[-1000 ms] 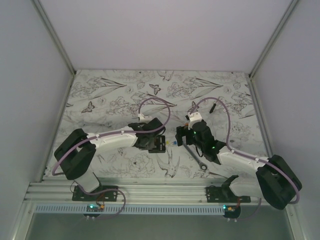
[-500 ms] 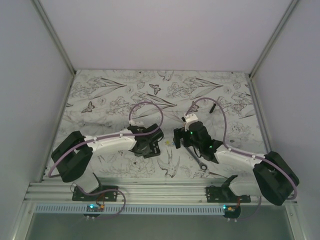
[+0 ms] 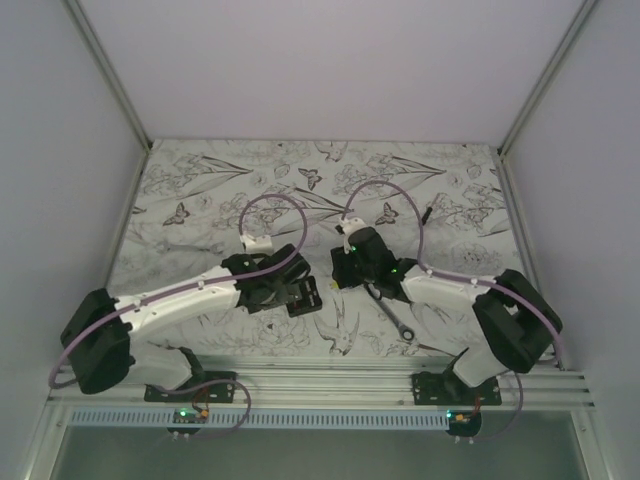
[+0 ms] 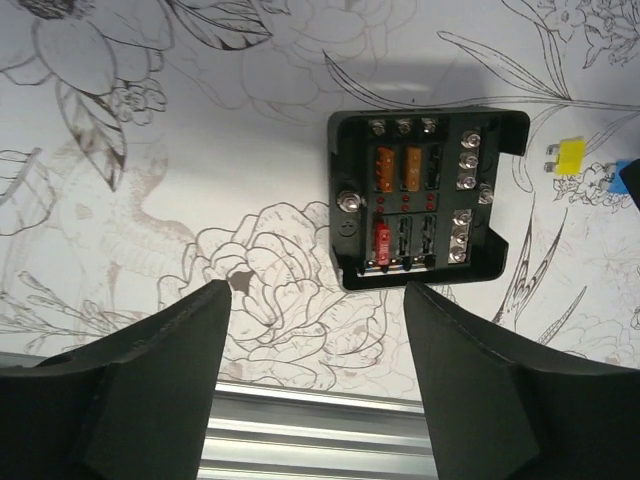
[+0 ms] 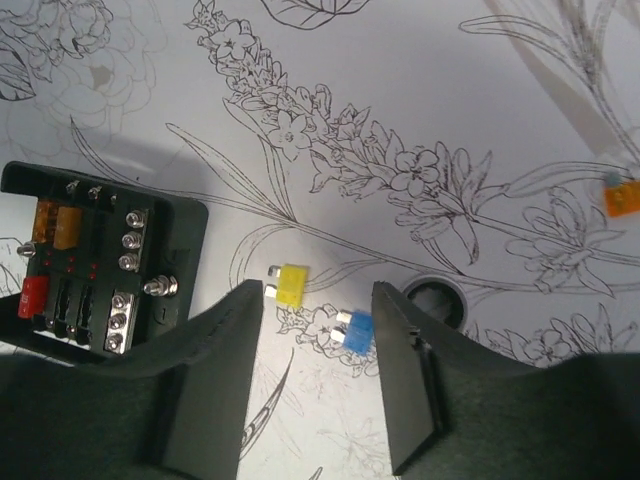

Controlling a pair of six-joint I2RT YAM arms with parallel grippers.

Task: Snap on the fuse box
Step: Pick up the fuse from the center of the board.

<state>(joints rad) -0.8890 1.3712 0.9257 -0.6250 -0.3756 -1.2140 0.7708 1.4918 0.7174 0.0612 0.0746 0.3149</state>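
— Two tools, both with fingers apart and nothing between them: left tool (image 4: 315,300) hanging just short of the fuse box (image 4: 425,195), right tool (image 5: 318,300) poised over the loose fuses.
— And the box?
— Flat on the desk (image 4: 150,200), open side up, between the two tools, toward the near edge. No lid anywhere in view.
— Step in hand?
— Probably fetching a loose fuse to press into a free slot. Next: lower the right tool around the blue fuse (image 5: 357,330), close gently on its body, line up the blades with a slot, push straight down. Worth steadying the box with the left against sliding.
— Counts?
— One box. Three loose: one yellow fuse (image 5: 290,285), the blue one, one orange fuse (image 5: 622,197) well off to the side. Three seated in the box: an orange pair (image 4: 385,168) and one red fuse (image 4: 380,240). One wrench (image 3: 395,315), one thin black stick (image 3: 428,213).
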